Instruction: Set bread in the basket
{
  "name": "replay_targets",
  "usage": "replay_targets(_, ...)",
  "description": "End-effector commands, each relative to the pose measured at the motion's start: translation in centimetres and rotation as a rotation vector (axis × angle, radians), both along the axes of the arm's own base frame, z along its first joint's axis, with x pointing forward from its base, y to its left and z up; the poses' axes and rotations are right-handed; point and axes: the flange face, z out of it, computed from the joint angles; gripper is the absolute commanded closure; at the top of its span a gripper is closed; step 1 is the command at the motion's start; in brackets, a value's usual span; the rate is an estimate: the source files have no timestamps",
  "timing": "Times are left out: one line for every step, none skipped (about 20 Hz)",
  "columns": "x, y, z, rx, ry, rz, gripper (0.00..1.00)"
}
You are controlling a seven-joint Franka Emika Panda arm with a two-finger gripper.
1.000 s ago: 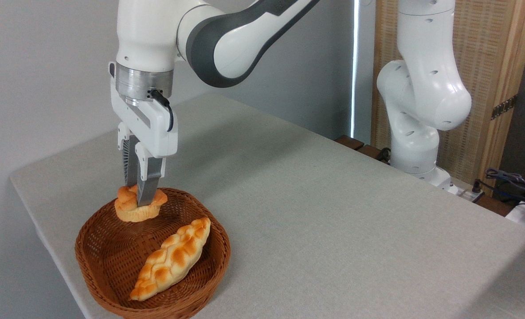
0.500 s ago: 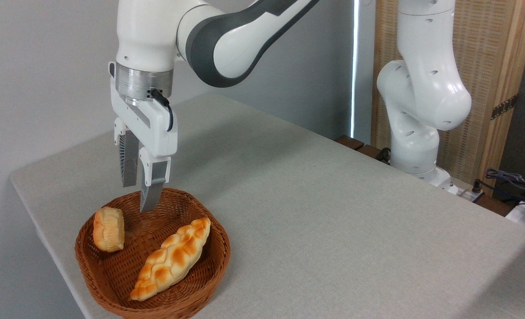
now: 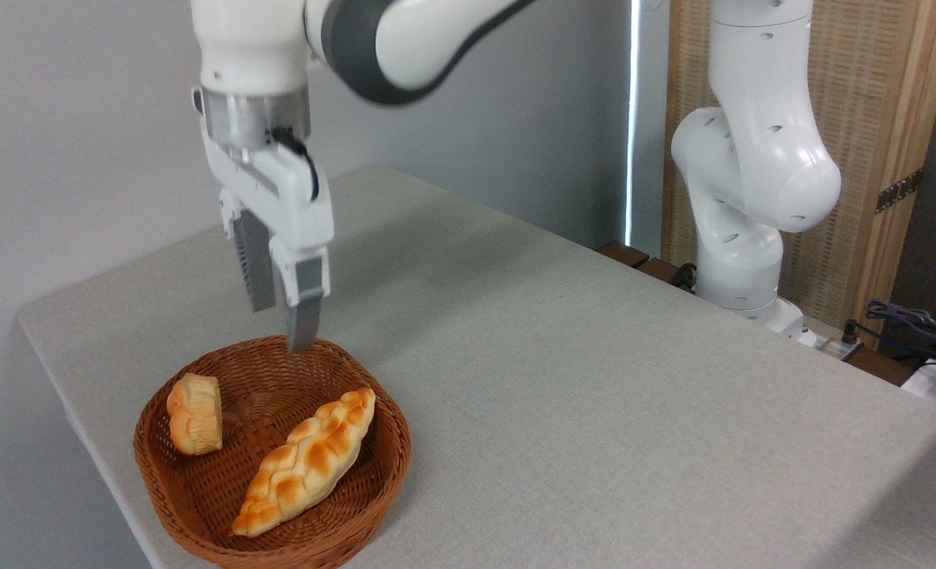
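Observation:
The bread, a small round bun with an orange top and pale ridged sides, lies tipped on its side inside the basket against the left wall. The round brown wicker basket sits near the table's front left corner. My gripper hangs open above the basket's far rim, up and to the right of the bun, with nothing between its fingers.
A long braided golden loaf lies diagonally in the basket. The grey table stretches away to the right and back. My arm's white base stands at the table's far right edge, with cables beyond.
The gripper opened and let go of the bun, which dropped into the basket and tipped onto its side. The gripper has since risen and shifted slightly right.

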Motion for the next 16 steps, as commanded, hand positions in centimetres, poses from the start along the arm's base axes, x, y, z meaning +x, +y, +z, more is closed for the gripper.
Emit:
replay_targets(-0.5, 3.2, 3.9, 0.065, 0.07, 0.046, 0.0)
replay_targets(-0.5, 3.8, 4.2, 0.072, 0.075, 0.055, 0.0)
replay_targets(-0.5, 4.9, 5.0, 0.076, 0.083, 0.073, 0.0)
replay_targets(-0.6, 5.7, 5.6, 0.078, 0.09, 0.086, 0.0)
replay_targets(-0.7, 6.4, 6.0, 0.079, 0.097, 0.097, 0.0)
replay_targets(-0.7, 7.0, 6.2, 0.08, 0.103, 0.106, 0.0)
replay_targets(-0.7, 7.3, 6.3, 0.08, 0.105, 0.109, 0.0)
replay_targets(-0.8, 7.4, 6.3, 0.081, 0.111, 0.111, 0.0)
replay_targets(-0.9, 7.3, 6.4, 0.079, 0.12, 0.112, 0.0)
replay_targets(-1.0, 7.4, 6.5, 0.08, 0.128, 0.113, 0.0)
replay_targets(-1.2, 7.3, 6.4, 0.082, 0.149, 0.111, 0.0)
replay_targets(-1.4, 7.3, 6.3, 0.075, 0.167, 0.11, 0.0)
replay_targets(-1.5, 7.3, 6.2, 0.07, 0.177, 0.111, 0.0)
replay_targets(-1.6, 7.3, 6.3, 0.052, 0.181, 0.111, 0.0)
replay_targets(-1.5, 7.8, 6.3, 0.019, 0.185, 0.123, 0.0)
replay_targets(-1.5, 8.4, 6.3, -0.014, 0.188, 0.136, 0.0)
